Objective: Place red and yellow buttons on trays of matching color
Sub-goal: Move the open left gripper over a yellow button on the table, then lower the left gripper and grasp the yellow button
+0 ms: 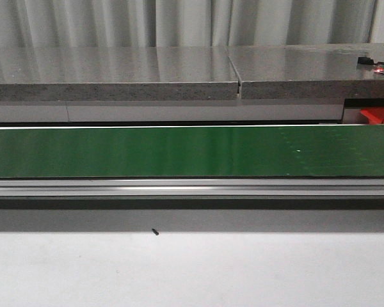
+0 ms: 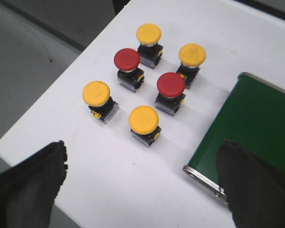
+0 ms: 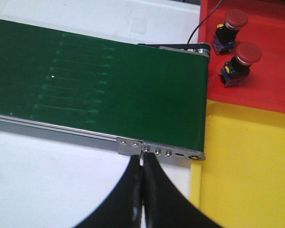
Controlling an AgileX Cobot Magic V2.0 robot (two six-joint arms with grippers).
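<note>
Hovering over the white table (image 2: pixel 109 180), the left gripper (image 2: pixel 142 185) stands with its two dark fingers (image 2: pixel 31 187) spread wide and empty. Six buttons sit apart from it, toward twelve o'clock: the nearest yellow button (image 2: pixel 144 120), a second yellow button (image 2: pixel 96 94) at ten o'clock of it, two red buttons (image 2: pixel 171 85) (image 2: pixel 127 60), and two further yellow buttons (image 2: pixel 148 34) (image 2: pixel 192 55) beyond. The green conveyor belt (image 2: pixel 256 128) ends just beside them. The right gripper (image 3: pixel 142 190) has its fingers pressed together, holding nothing, at the belt's metal edge (image 3: pixel 161 152). At two o'clock, two red-capped buttons (image 3: pixel 247 54) (image 3: pixel 236 20) rest on the red tray (image 3: pixel 270 80); the yellow tray (image 3: pixel 247 171) lies at three o'clock.
</note>
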